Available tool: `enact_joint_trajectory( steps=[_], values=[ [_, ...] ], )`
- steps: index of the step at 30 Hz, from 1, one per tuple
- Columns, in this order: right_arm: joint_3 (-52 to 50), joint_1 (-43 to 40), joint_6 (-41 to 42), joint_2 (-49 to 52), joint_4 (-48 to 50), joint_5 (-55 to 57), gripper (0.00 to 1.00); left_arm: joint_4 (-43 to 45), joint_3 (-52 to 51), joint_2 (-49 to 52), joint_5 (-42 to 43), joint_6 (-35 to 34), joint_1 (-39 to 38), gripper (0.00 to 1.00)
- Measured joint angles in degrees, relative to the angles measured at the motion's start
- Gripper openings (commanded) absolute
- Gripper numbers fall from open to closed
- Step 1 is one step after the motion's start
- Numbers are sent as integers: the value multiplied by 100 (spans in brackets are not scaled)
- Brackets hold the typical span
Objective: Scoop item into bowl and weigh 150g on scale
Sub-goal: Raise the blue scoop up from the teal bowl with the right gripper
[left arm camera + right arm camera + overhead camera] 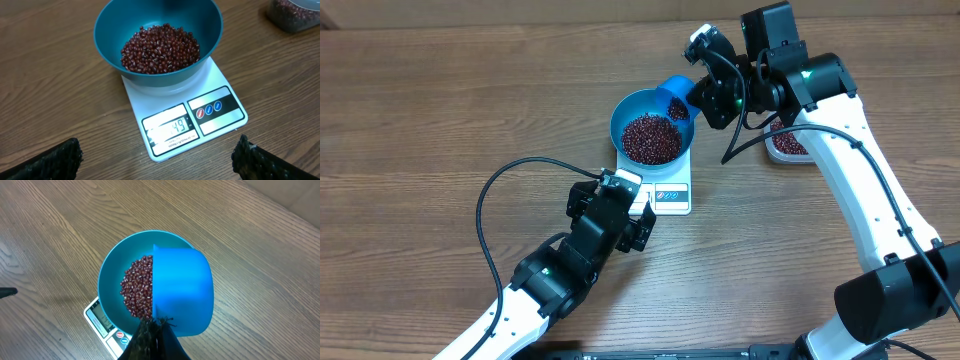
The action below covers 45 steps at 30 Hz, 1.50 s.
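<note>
Right tool (156,326) pinches smooth scoop (182,287) (rounded).

Overhead cam, fixed above the table (420,100), looks straight down from farthest out, w/ both arms in shot and the bowl (623,108) on the scale (672,195) near centre. Left wrist cam sits low and close, facing fwd across the scale's display to the bowl, w/ the left gripper (156,165) tips at the bottom corners. Right wrist cam hangs close over the bowl, looking steeply down, the scoop (182,290) filling mid-frame. All 3 views share bowl, beans (160,47) and scale. Overhead and left wrist also share the tub (772,150).
</note>
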Motion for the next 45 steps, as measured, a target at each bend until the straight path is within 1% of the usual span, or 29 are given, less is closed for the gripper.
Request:
enact_joint_trajectory(
  steps=[21, 33, 45],
  values=[
    [0, 0, 2, 0, 273, 66, 4, 0, 0, 0, 0, 0, 0, 100],
    [0, 0, 2, 0, 162, 87, 4, 0, 0, 0, 0, 0, 0, 100],
    [0, 0, 9, 0, 258, 87, 4, 0, 0, 0, 0, 0, 0, 99]
  ],
)
